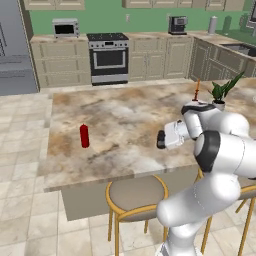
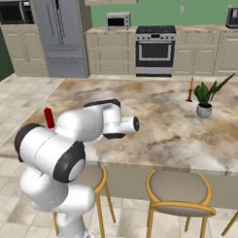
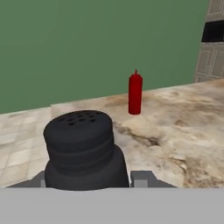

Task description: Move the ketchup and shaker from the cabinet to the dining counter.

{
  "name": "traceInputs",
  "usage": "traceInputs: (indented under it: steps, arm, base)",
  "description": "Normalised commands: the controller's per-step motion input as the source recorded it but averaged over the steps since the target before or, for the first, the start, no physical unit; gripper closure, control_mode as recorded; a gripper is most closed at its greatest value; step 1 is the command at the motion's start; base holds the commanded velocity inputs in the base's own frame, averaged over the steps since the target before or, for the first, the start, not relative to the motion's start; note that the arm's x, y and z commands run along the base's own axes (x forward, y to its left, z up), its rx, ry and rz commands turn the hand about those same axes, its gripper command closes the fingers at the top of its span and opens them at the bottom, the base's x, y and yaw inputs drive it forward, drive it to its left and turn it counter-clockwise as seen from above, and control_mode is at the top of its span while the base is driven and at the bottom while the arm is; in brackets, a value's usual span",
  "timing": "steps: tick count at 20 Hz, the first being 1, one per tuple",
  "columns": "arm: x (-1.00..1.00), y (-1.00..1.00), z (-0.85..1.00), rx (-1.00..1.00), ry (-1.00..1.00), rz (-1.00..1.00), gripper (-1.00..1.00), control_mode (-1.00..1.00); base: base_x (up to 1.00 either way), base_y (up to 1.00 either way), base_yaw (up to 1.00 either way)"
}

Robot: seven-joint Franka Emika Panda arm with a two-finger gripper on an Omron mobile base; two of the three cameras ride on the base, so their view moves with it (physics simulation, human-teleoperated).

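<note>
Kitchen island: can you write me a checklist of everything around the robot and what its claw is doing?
Surface: dining counter, brown-beige marble, flat.
Job's things: ketchup stands upright on the counter near its left end; shaker, black with holes on top, sits between the claw's fingers above the counter.
Clutter: potted plant and thin orange candlestick stand toward the counter's far right.
Claw: claw shut on the shaker.
Cables: nothing seen.
Surroundings: stools along the near side; stove, microwave, coffee maker and fridge by the back wall.
</note>
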Motion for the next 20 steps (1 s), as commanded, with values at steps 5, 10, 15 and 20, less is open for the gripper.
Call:
traceInputs:
  steps: [5,10,15,20]
  arm:
    - [0.10,0.00,-0.18,0.00,0.00,0.02,1.00,-1.00]
    - [0.13,0.00,-0.18,0.00,0.00,0.02,1.00,-1.00]
    - [0.13,0.00,-0.23,0.00,0.00,0.02,1.00,-1.00]
    - [0.19,0.00,-0.24,0.00,0.00,0.03,1.00,-1.00]
  base:
    - [0.00,0.00,0.00]
    - [0.00,0.00,0.00]
    - [0.00,0.00,0.00]
    - [0.00,0.00,0.00]
